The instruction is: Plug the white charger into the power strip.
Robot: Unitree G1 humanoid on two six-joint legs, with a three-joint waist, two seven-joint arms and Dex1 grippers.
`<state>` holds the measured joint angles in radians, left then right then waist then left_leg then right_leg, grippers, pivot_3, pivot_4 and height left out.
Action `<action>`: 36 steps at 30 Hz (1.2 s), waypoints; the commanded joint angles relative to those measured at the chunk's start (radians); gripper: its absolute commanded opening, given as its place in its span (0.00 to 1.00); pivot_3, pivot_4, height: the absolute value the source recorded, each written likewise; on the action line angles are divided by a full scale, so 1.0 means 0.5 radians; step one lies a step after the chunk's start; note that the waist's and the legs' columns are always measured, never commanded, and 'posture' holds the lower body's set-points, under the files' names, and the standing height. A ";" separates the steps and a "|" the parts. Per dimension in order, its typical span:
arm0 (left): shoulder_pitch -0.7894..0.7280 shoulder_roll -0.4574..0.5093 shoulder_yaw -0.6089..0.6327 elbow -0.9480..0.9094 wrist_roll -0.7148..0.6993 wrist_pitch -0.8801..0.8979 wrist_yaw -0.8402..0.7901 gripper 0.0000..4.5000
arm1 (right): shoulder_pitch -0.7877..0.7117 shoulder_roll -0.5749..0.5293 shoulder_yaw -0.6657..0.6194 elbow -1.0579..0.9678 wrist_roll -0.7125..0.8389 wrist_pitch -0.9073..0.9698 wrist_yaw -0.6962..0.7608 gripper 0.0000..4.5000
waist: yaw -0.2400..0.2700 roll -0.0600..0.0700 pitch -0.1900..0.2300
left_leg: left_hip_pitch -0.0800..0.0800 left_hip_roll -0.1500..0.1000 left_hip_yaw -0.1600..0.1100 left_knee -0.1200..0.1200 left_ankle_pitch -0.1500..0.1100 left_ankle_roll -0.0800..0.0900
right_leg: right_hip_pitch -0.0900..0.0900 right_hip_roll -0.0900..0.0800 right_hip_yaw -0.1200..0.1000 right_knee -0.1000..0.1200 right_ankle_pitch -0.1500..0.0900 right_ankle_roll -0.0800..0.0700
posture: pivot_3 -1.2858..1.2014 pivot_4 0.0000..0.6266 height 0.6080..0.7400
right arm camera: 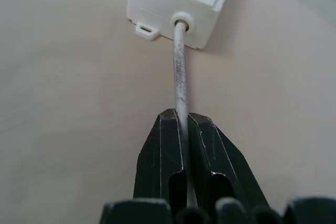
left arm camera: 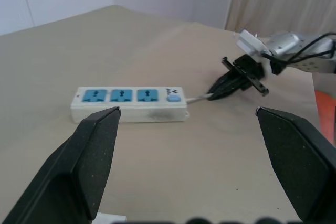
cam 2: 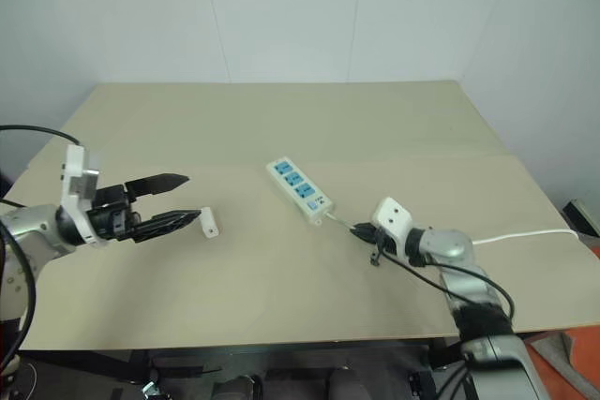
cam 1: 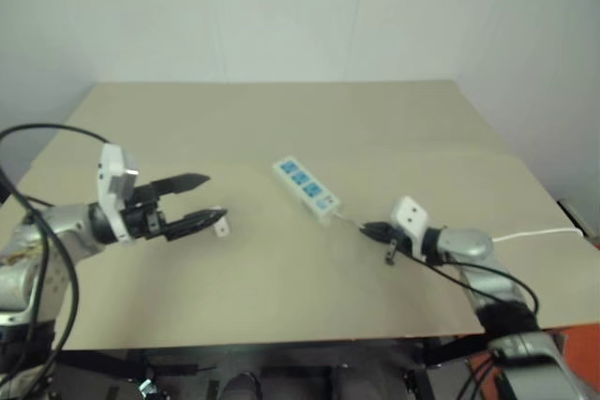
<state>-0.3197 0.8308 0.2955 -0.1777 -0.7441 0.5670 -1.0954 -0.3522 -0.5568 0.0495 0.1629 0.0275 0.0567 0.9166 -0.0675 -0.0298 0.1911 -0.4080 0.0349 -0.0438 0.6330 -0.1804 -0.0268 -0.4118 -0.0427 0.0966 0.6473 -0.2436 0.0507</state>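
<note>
Two grippers stood apart: the right (right arm camera: 184, 129) pinched the cord (right arm camera: 179, 72) by the strip (cam 1: 306, 185) at centre frame, steadying it, while the left (cam 1: 208, 198), wide open beside the charger (cam 2: 209, 222) at left, apparently needed to grasp it next.

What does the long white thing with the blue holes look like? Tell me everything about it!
The power strip is a long, narrow white bar that looks like plastic, with three blue sockets in a row, all empty, and a small blue switch at one end. It lies flat near the middle of the tan table, set at a slant. A thin white cord comes out of the switch end, and the right gripper is shut on that cord close to the strip. Nothing else touches it.
</note>
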 commanded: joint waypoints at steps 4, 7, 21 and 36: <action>-0.131 -0.007 -0.077 0.059 0.040 -0.061 -0.080 1.00 | 0.290 -0.022 -0.115 -0.623 0.132 0.453 -0.168 0.07 | -0.006 -0.001 0.000 | 0.002 0.000 0.002 0.003 0.000 0.000 | 0.000 0.000 0.002 0.001 0.003 0.002 | 0.52 0.24 1.00; -0.183 -0.006 -0.097 0.098 0.051 -0.060 -0.098 1.00 | 0.335 0.005 -0.129 -0.725 0.193 0.578 -0.217 0.29 | -0.005 -0.001 0.000 | 0.006 0.000 0.002 0.003 0.000 0.000 | 0.003 0.001 0.002 0.001 0.003 0.001 | 0.52 0.24 1.00; -0.203 0.014 -0.086 0.121 0.088 -0.075 -0.135 1.00 | 0.311 0.424 -0.066 -0.811 0.339 0.489 -0.591 0.99 | 0.000 -0.001 0.000 | -0.004 0.000 0.002 0.003 0.000 0.000 | -0.004 0.000 0.001 0.000 0.001 0.000 | 0.52 0.24 1.00; -0.188 0.011 -0.082 0.118 0.105 -0.088 -0.141 1.00 | 0.220 0.665 -0.001 -0.628 0.328 0.417 -0.797 0.99 | 0.000 -0.001 -0.001 | -0.016 0.001 0.002 0.003 0.001 -0.001 | -0.018 0.001 0.001 0.002 0.003 -0.001 | 0.52 0.24 1.00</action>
<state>-0.4124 0.8259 0.2365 -0.0970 -0.6906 0.5433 -1.1602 -0.2244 -0.2310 0.0601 -0.1391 0.1697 0.2789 0.5193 -0.0677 -0.0303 0.1908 -0.4159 0.0354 -0.0429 0.6344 -0.1798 -0.0272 -0.4206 -0.0423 0.0972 0.6487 -0.2422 0.0502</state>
